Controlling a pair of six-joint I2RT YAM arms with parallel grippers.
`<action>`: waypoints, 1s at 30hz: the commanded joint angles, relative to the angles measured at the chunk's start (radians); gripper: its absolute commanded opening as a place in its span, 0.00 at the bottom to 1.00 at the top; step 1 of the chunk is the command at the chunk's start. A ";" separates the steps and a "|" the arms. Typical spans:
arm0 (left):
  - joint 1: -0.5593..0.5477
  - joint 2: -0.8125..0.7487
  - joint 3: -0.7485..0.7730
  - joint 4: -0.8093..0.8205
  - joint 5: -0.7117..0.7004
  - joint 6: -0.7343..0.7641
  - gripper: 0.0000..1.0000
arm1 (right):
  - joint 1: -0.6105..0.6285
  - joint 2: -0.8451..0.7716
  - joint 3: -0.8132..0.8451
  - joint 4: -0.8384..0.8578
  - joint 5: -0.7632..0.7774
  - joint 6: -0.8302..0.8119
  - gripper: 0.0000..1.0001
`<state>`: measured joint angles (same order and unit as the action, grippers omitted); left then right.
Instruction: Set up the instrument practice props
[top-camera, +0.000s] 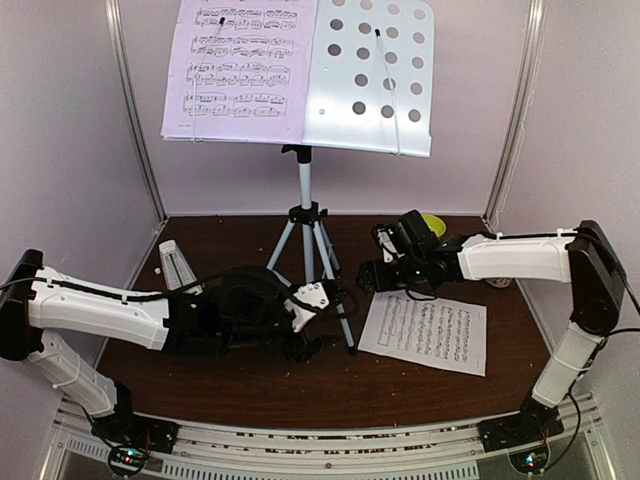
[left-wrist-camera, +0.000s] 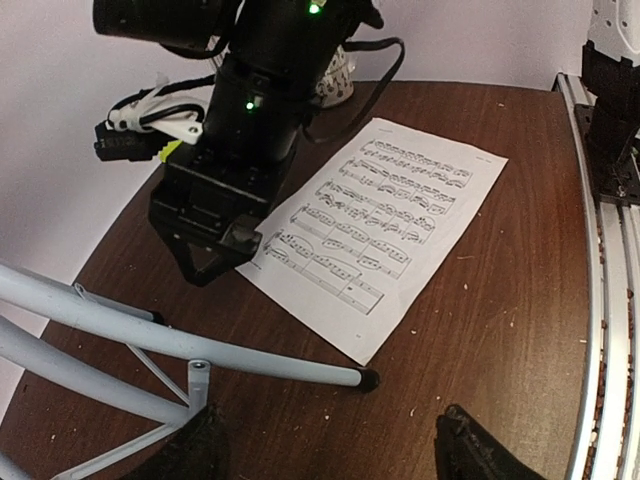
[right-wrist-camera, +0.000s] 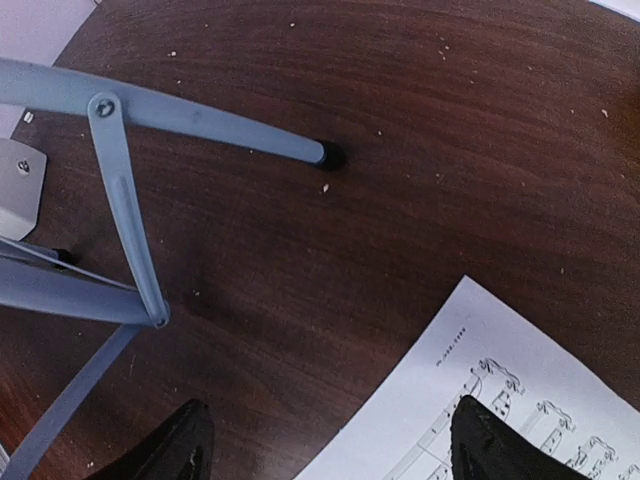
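the left gripper (left-wrist-camera: 325, 445) stands wide open and holds nothing. its own wrist view shows its dark fingertips (left-wrist-camera: 195, 445) low in the frame with bare tabletop (left-wrist-camera: 500, 330) between them. just ahead of it a tripod leg (left-wrist-camera: 250, 355) ends in a black foot. beyond that foot the loose sheet-music page (left-wrist-camera: 390, 230) lies flat on the wood. the same view catches the right gripper (left-wrist-camera: 205, 265) from outside, pointing down over the page's far left corner. whether it touches the paper cannot be told. a patterned mug (left-wrist-camera: 335, 80) shows behind that arm.

the right wrist view shows the right gripper's jaws wide apart too, with nothing between them. a corner of the page (right-wrist-camera: 520, 400) lies under its right finger and dark wood under the gap. ahead of it a tripod leg (right-wrist-camera: 200, 120) rests its foot on the tabletop, apart from the page.

only the top view shows the music stand (top-camera: 375, 80), upright behind both grippers on its tripod (top-camera: 305, 215). a second page (top-camera: 240, 65) rests on the left half of its perforated desk. that view also puts the grippers on opposite sides of the front tripod leg. the metronome (top-camera: 175, 262) stands to the left of the left gripper and further back. a yellow-green bowl (top-camera: 432, 222) sits just behind the right gripper.
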<state>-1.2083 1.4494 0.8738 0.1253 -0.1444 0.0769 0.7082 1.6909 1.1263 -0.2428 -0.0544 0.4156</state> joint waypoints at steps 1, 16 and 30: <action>-0.007 -0.015 0.022 0.023 -0.030 -0.034 0.72 | -0.009 0.084 0.071 -0.056 -0.012 -0.035 0.81; -0.007 0.019 0.029 0.044 -0.032 -0.031 0.72 | -0.006 0.108 -0.130 -0.015 -0.176 -0.109 0.43; -0.007 0.031 0.009 0.052 0.002 -0.011 0.72 | 0.108 0.002 -0.379 -0.014 -0.291 -0.160 0.34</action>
<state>-1.2083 1.4616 0.8757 0.1265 -0.1661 0.0578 0.7540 1.7027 0.8410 -0.1524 -0.2707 0.2817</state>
